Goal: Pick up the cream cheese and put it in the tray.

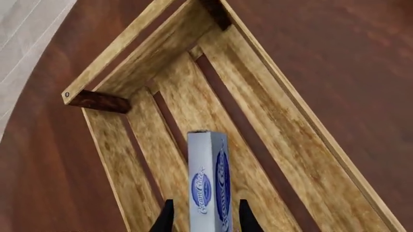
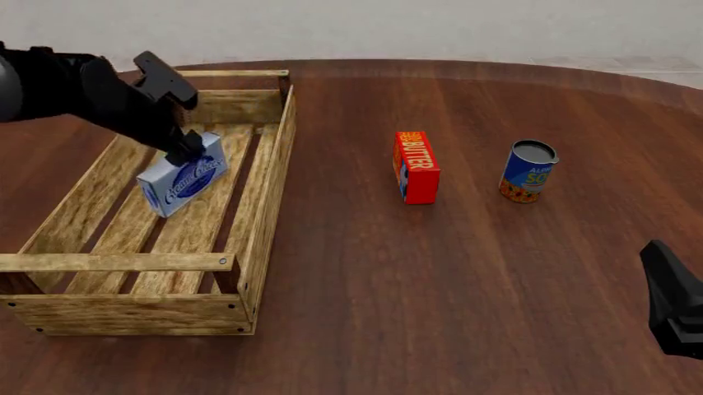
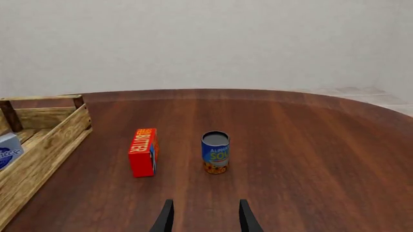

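Observation:
The cream cheese (image 2: 183,177) is a pale blue-white box with a dark blue oval. It leans tilted inside the tray (image 2: 260,206), a long crate of light wooden slats, with its lower end down on the slats. My left gripper (image 2: 184,152) is at the box's upper end. In the left wrist view the cream cheese (image 1: 210,183) stands between the fingers of the left gripper (image 1: 206,220), with a thin gap of wood showing on each side, so the jaws are open. My right gripper (image 3: 206,217) is open and holds nothing, low at the near right (image 2: 672,300).
A red-orange BUTTER box (image 2: 416,167) lies on its side mid-table. A blue soup can (image 2: 528,171) is to its right. The tray's near handle bar (image 2: 115,262) and far end wall (image 2: 236,105) rise above the slats.

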You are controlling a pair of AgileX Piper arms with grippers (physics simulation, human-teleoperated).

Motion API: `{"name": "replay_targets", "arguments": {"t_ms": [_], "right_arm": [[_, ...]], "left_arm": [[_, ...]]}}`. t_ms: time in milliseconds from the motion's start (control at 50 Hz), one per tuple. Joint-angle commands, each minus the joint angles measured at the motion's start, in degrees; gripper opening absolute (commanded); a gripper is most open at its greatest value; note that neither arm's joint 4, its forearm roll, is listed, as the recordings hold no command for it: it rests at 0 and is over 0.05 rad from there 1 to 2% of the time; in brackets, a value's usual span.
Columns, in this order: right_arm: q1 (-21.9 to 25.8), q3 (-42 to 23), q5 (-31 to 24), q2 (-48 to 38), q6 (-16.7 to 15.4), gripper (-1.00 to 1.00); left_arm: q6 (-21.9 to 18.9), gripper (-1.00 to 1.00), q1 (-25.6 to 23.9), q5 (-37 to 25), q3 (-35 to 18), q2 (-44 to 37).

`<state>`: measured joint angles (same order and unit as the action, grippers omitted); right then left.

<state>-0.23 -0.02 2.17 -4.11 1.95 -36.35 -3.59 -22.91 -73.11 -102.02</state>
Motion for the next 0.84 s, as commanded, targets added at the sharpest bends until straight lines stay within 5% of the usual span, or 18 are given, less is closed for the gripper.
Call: {"name": "replay_targets", "arguments": {"t_ms": [20,340,480,640,680,780,840], "right_arm": [[0.00,0.00,0.02,-0.04,-0.01,1.00],[-0.08,0.00,-0.03,0.02,0.15,1.00],[-0.04,0.00,-0.01,0.01,0.02,1.00],[-0.05,0.00,0.00,-0.01,0.05,1.00],[-0.04,0.00,0.03,-0.07,0.14,1.00],[-0.06,0.00,-0.05,0.07,0.11,1.00],[-0.08,0.00,-0.09,0.14,0.09,1.00]], "left_arm": [[0.40,1.00,-0.88,-1.27,1.31,4.72],[2.50,1.00,-0.76,1.78,6.85,11.95],[7.16,1.00,-1.66,5.37,11.96,18.47],[10.28,1.00,-1.46,14.42,22.88,25.98],[13.68,1.00,-2.63,15.60,26.01,29.21],[13.48,1.00,-0.62,20.39,32.78,34.91],[17.61,1.00,0.02,22.07,36.10,40.01]]}}
